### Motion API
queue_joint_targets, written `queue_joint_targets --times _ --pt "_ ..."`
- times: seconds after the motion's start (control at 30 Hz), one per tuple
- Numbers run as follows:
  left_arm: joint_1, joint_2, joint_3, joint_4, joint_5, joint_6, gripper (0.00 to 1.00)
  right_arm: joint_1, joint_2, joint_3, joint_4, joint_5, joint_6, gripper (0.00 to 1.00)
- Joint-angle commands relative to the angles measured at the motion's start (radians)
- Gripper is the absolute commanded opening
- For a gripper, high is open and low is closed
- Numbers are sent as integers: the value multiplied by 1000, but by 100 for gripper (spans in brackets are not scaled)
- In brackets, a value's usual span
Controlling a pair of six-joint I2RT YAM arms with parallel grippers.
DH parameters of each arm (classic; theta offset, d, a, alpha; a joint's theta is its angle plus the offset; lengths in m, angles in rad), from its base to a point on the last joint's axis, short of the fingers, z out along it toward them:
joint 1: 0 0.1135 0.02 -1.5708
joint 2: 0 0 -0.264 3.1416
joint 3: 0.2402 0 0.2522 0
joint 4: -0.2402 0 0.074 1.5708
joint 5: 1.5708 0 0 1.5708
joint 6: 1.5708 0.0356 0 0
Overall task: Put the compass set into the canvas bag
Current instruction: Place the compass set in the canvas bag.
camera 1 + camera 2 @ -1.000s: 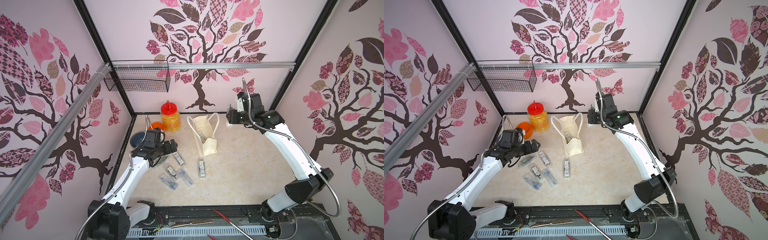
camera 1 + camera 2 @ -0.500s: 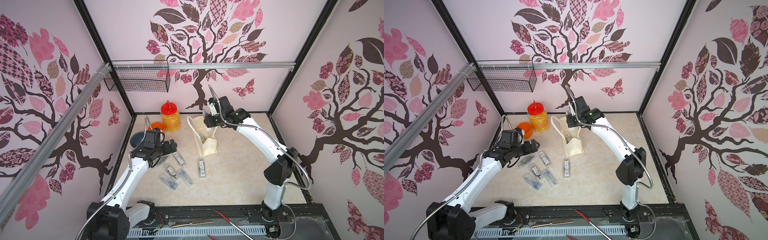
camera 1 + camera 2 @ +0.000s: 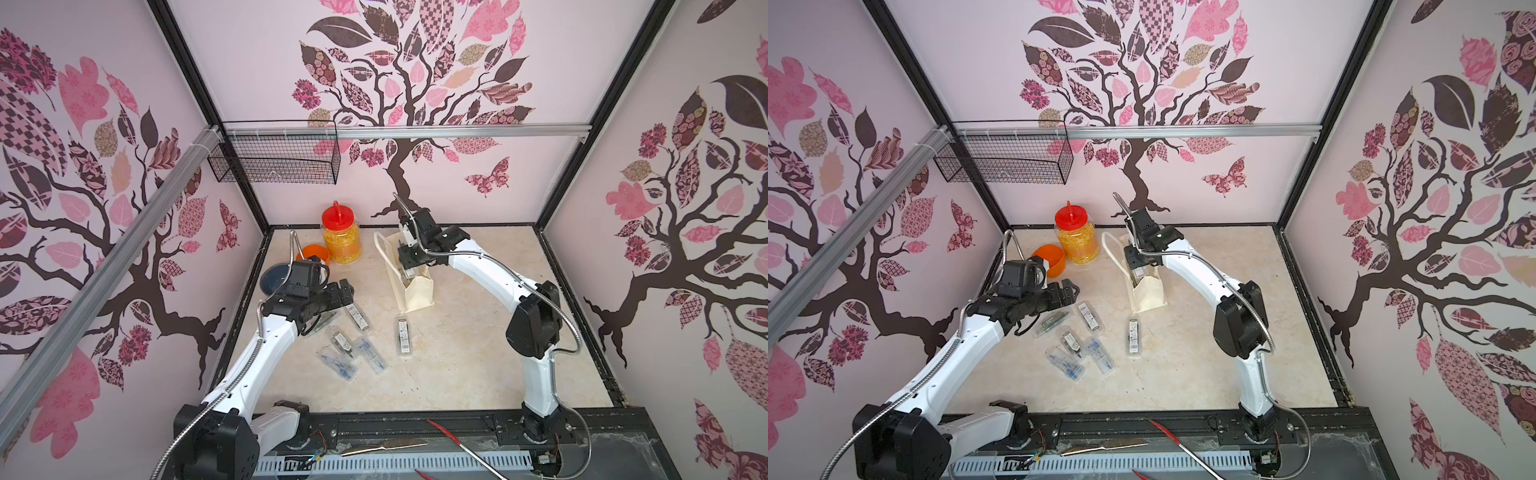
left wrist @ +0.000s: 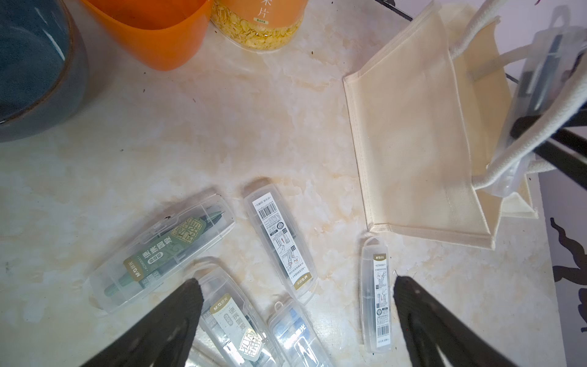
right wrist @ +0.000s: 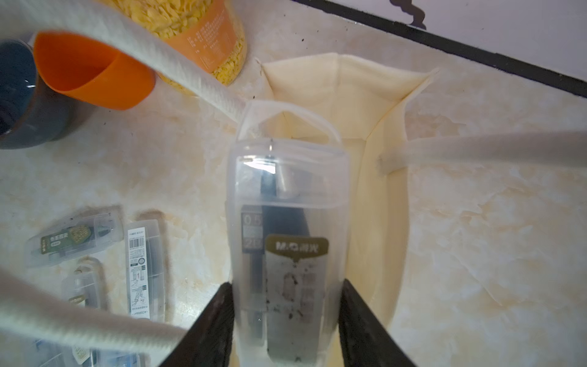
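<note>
The canvas bag (image 3: 417, 291) (image 3: 1152, 293) stands open on the table, right of the jar. My right gripper (image 3: 408, 268) (image 5: 286, 317) is shut on a clear plastic compass set case (image 5: 287, 228), pointing it down into the bag's mouth (image 5: 374, 105) between the two handles. Several more compass set cases (image 3: 404, 336) (image 4: 281, 241) lie flat on the table in front of the bag. Over the leftmost of them hovers my left gripper (image 3: 346, 291) (image 4: 297, 284), open and holding nothing. The bag (image 4: 409, 143) is also in the left wrist view.
A red-lidded jar (image 3: 340, 241), an orange cup (image 3: 314, 253) and a dark blue bowl (image 3: 271, 279) stand at the back left. A wire basket (image 3: 274, 160) hangs on the back wall. Hand tools (image 3: 457, 440) lie along the front rail.
My right arm swung left from the back right with the case and lowered it into the bag's mouth. The left arm stayed put.
</note>
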Motion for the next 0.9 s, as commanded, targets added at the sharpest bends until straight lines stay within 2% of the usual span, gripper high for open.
queue_joint_targets --times 0.0,0.33,0.87 --pt "0 -2 20 -2 -12 5 98 5 73 76 -24 32 -9 52" --pt "-1 0 27 -2 -9 4 98 5 142 81 -134 33 10 53" --pt "0 6 31 1 2 5 98 5 223 54 -179 -16 45 54"
